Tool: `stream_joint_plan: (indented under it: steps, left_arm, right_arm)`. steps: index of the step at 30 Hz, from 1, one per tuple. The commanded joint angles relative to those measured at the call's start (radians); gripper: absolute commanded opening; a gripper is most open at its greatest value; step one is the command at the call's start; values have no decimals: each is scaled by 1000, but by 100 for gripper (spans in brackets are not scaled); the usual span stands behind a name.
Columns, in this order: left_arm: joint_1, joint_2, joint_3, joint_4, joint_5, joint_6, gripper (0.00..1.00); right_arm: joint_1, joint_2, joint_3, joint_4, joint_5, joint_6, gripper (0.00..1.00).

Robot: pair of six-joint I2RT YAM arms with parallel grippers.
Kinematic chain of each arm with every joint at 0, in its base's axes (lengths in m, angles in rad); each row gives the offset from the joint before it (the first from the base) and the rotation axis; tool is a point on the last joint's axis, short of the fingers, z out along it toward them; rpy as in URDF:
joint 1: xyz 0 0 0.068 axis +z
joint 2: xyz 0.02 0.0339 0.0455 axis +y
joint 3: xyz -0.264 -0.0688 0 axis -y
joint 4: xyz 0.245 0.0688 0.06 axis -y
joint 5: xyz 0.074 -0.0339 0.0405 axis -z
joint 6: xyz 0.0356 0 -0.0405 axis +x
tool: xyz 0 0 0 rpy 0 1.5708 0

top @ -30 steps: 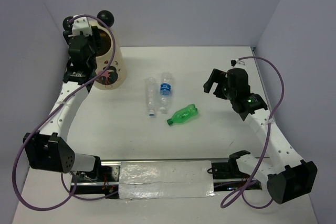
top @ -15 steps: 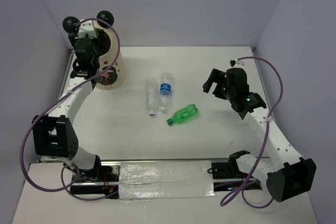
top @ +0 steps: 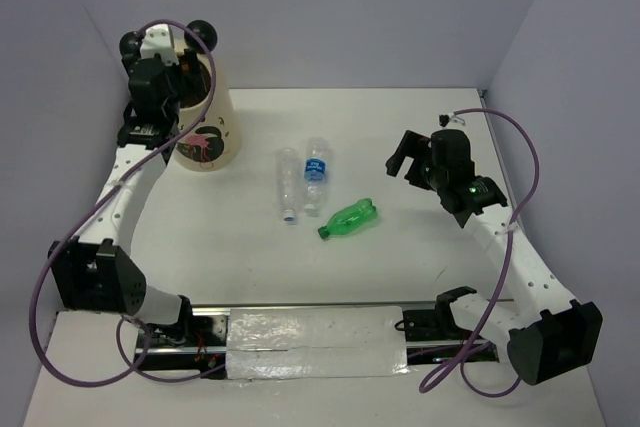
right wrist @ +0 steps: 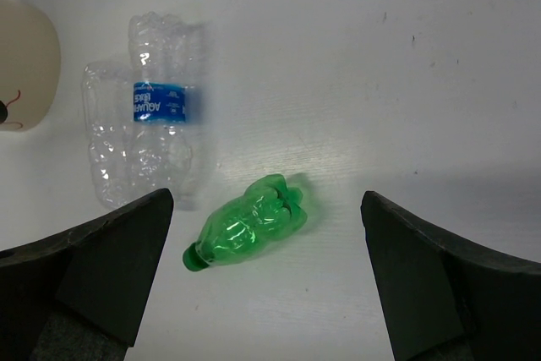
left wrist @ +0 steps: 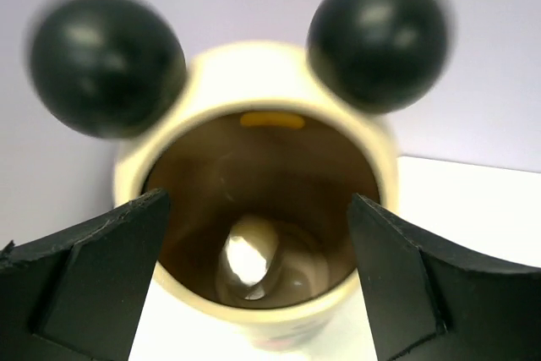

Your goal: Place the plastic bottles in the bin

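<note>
The cream-coloured round tapered bin with two black ball ears on its rim stands upright at the far left of the white table. The left arm's fingers hang just above the bin's mouth, spread wide and gripping nothing. Through the gap between them the left wrist view looks down into the brown inside of the bin, where a short wide clear plastic bottle lies at the bottom.

Three bottles lie on the table near its middle, well apart from the bin. The slim clear plastic bottle and the clear plastic bottle with a blue label lie side by side, just beside each other, their caps toward the near edge. The small green plastic bottle lies on its side near them, closer to the arm bases and to the right, its green cap pointing near-left.

The right arm's fingers hover over the table to the right of these three bottles, spread wide and empty. In the right wrist view the green bottle lies between them.
</note>
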Motion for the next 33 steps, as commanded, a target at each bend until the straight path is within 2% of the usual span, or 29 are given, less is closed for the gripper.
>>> stream_joint_plan:
  steps: [1, 2, 4, 5, 7, 8, 10, 11, 13, 17, 22, 26, 33]
  left_arm:
    - [-31, -106, 141, -209, 46, -56, 99]
    - [-52, -111, 159, -262, 35, -67, 99]
    - [-155, -112, 193, -360, -73, -85, 99]
    - [-245, -105, 201, -456, -166, -103, 99]
    - [-333, -57, 232, -555, -232, -140, 99]
    - [-397, -31, 247, -660, -250, -215, 99]
    - [-439, 51, 297, -762, -197, -321, 99]
    - [-457, 78, 310, -824, -98, -423, 99]
    - [-470, 121, 276, -821, -27, -540, 99]
    - [-479, 168, 175, -738, 60, -649, 99]
    - [-482, 319, 164, -702, 101, -653, 99]
    - [-480, 424, 179, -682, 83, -659, 99]
    - [-462, 503, 201, -633, 50, -663, 99]
  right_arm:
    - [11, -30, 22, 18, -3, 7, 100]
    - [11, -33, 19, 18, 1, 7, 100]
    - [9, -39, 13, 15, 8, 8, 100]
    - [11, -42, 10, 12, 9, 10, 100]
    - [11, -44, 5, 12, 9, 11, 100]
    - [8, -45, 4, 9, 11, 16, 100]
    - [11, -53, 1, 4, 11, 18, 100]
    - [11, -62, -4, 3, 12, 22, 100]
    - [9, -73, -10, 3, 15, 30, 100]
    - [11, -100, -32, -5, 15, 34, 100]
    - [11, -104, -35, -14, 18, 31, 100]
    - [11, -96, -24, -19, 11, 31, 100]
    - [11, -85, -15, -24, 1, 34, 100]
